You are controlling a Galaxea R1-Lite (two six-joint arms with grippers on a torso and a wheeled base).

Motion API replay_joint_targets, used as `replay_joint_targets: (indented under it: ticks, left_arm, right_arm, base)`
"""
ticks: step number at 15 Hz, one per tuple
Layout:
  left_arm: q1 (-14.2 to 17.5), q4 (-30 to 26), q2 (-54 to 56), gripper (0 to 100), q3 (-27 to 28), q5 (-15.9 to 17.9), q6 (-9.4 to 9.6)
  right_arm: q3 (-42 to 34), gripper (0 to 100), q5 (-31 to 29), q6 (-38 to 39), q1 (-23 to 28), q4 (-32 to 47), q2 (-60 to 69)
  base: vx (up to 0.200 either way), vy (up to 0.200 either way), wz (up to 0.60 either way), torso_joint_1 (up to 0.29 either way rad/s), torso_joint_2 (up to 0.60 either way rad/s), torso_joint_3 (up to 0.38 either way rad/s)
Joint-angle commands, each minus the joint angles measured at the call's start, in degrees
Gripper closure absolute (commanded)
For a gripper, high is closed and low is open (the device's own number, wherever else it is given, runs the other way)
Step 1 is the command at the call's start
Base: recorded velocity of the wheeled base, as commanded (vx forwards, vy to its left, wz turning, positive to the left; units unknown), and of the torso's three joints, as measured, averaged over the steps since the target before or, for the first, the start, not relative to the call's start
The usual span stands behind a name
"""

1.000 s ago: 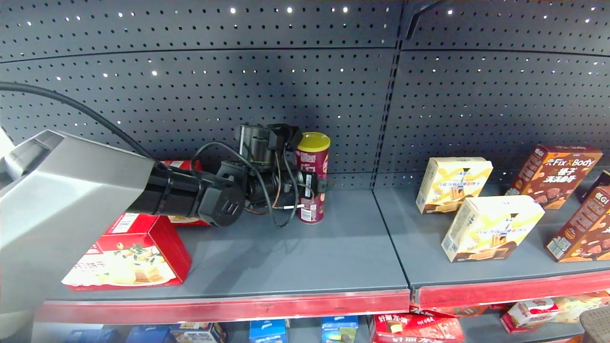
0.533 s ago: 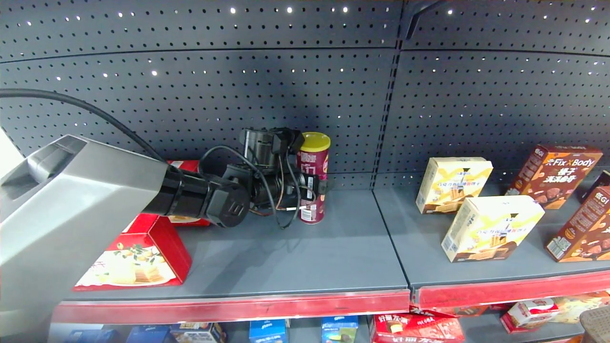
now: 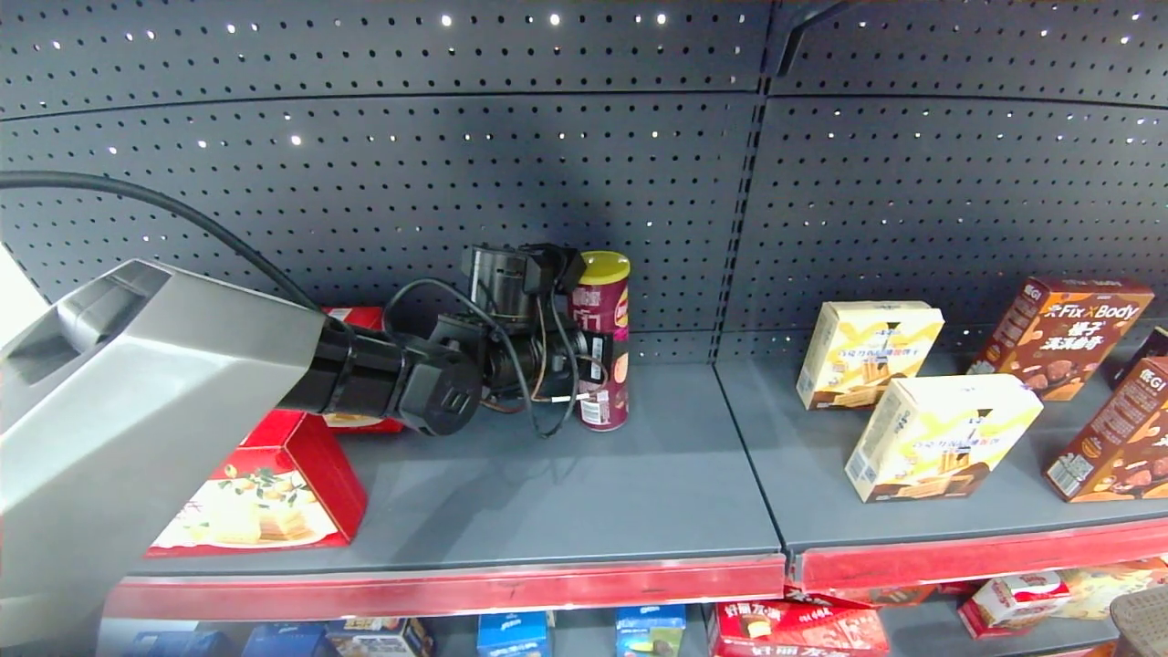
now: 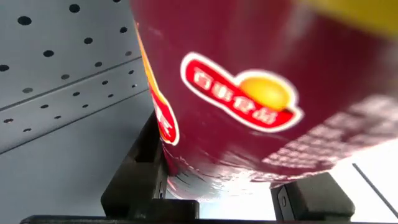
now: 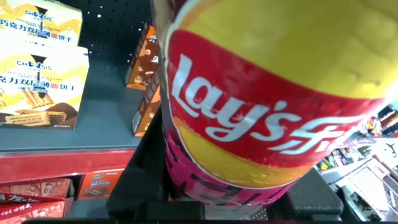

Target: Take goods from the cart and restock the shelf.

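**Q:** Head view. What is placed, and where?

**A:** The maroon can (image 3: 610, 319) stands upright on the shelf (image 3: 566, 493), on the robot's left of the post (image 3: 746, 228) and close to the pegboard wall that the post divides. Its base appears to rest on the deck. The left gripper (image 3: 598, 360) is clamped across its middle. A red box (image 3: 255, 493) lies farther from the post on the same side. Cream boxes (image 3: 940, 438) lie on the post's other side.

**Q:** Left wrist view. Is the hold confirmed?

**A:** Yes. The maroon can (image 4: 249, 93) fills the span between the two black fingers (image 4: 140, 180) of the left gripper (image 4: 230, 199), so the grip reads as closed on it. The can was already standing there and has only just been gripped.

**Q:** Right wrist view. What is left to do?

**A:** The right gripper (image 5: 230, 202) is closed round a yellow can (image 5: 261, 93), which is off the shelf and in front of it. The cream boxes (image 5: 37, 81) are seen beyond it, so this arm sits on their side of the post. By this reading one item on the shelf has just been gripped and has yet to be moved. A second item is in hand and has yet to be placed. How much more stock waits in the cart cannot be judged.
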State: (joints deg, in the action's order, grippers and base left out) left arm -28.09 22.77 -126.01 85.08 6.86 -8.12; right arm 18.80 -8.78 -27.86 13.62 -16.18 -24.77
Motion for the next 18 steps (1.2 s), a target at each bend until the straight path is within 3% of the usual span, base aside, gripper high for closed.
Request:
replay_joint_targets:
  ticks: [1, 2, 3, 6, 9, 11, 12, 15, 18]
  left_arm:
    - [-0.7, -0.1, 0.2, 100, -0.1, 0.1, -1.64]
    - [-1.5, 0.0, 0.3, 100, -0.1, 0.1, -3.48]
    - [-2.3, 0.6, 0.7, 100, -0.4, 0.3, -3.92]
    - [-3.0, 6.3, 3.8, 100, -7.0, 0.7, -3.75]
    - [-3.0, 7.3, 8.5, 100, -11.1, 3.4, -3.66]
    - [-3.1, 9.3, 14.0, 100, -18.2, 7.4, -3.48]
    - [-2.9, 10.1, 16.9, 100, -21.9, 10.4, -1.99]
    - [-0.5, 10.1, 23.0, 100, -31.9, 18.4, 5.66]
    - [0.1, 10.3, 26.6, 100, -34.7, 22.4, 6.62]
  right_arm:
    - [0.0, 100, 0.0, 0.0, 0.0, -0.1, 0.2]
    - [0.0, 100, -0.1, 0.0, 0.1, 0.0, 0.4]
    - [0.0, 100, -0.1, 0.0, 0.0, 0.0, 0.9]
    - [-0.4, 100, 0.0, 0.0, 0.0, 0.0, 1.3]
    - [-1.2, 100, 0.0, 0.0, 0.0, 0.0, 2.4]
    - [-1.7, 100, 0.1, 0.0, -0.2, 0.0, 3.6]
    - [-2.0, 100, 0.1, 0.0, -0.3, 0.1, 4.4]
    - [-3.5, 100, 0.1, 0.0, -0.3, 0.2, 6.2]
    - [-4.4, 100, 0.1, 0.0, -0.3, 0.3, 7.7]
  base:
    - [0.0, 0.0, 0.0, 0.0, 0.0, 0.0]
    - [0.0, 0.0, 0.0, 0.0, 0.0, 0.0]
    - [0.0, 0.0, 0.0, 0.0, 0.0, 0.0]
    - [0.0, 0.0, 0.0, 0.0, 0.0, 0.0]
    - [0.0, 0.0, 0.0, 0.0, 0.0, 0.0]
    - [0.0, 0.0, 0.0, 0.0, 0.0, 0.0]
    - [0.0, 0.0, 0.0, 0.0, 0.0, 0.0]
    - [0.0, 0.0, 0.0, 0.0, 0.0, 0.0]
    - [0.0, 0.0, 0.0, 0.0, 0.0, 0.0]
